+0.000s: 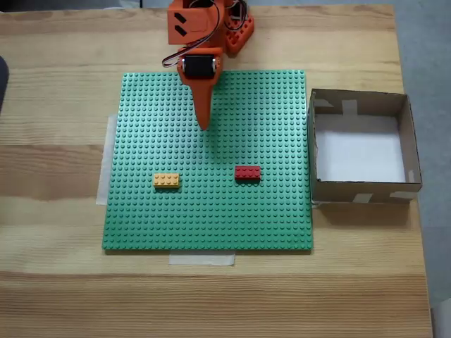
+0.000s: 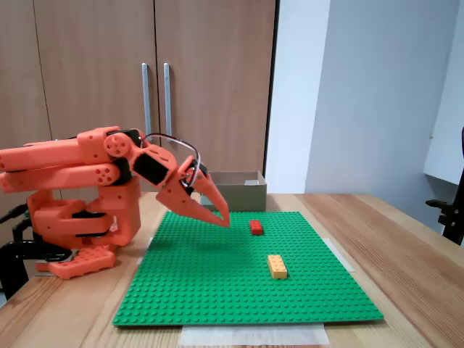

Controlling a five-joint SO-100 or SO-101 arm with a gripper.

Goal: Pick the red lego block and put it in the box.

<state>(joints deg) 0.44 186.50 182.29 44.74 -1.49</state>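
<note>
The red lego block (image 1: pixel 247 172) (image 2: pixel 257 227) lies flat on the green studded baseplate (image 1: pixel 268 218) (image 2: pixel 217 290), right of its middle in a fixed view from above. The brown cardboard box (image 1: pixel 416 151) (image 2: pixel 239 192) with a white floor stands off the baseplate's right edge. My orange gripper (image 1: pixel 205 125) (image 2: pixel 223 220) hangs shut over the baseplate's far part, its tips pointing down, with nothing in it. It is well apart from the red block, up and to the left of it in the view from above.
An orange-yellow brick (image 1: pixel 166 180) (image 2: pixel 277 266) lies on the baseplate left of the red block. The arm's orange base (image 2: pixel 80 217) stands at the table's far edge. Pale tape (image 1: pixel 201 259) holds the baseplate down. Wooden cabinet doors (image 2: pixel 152 87) stand behind the table.
</note>
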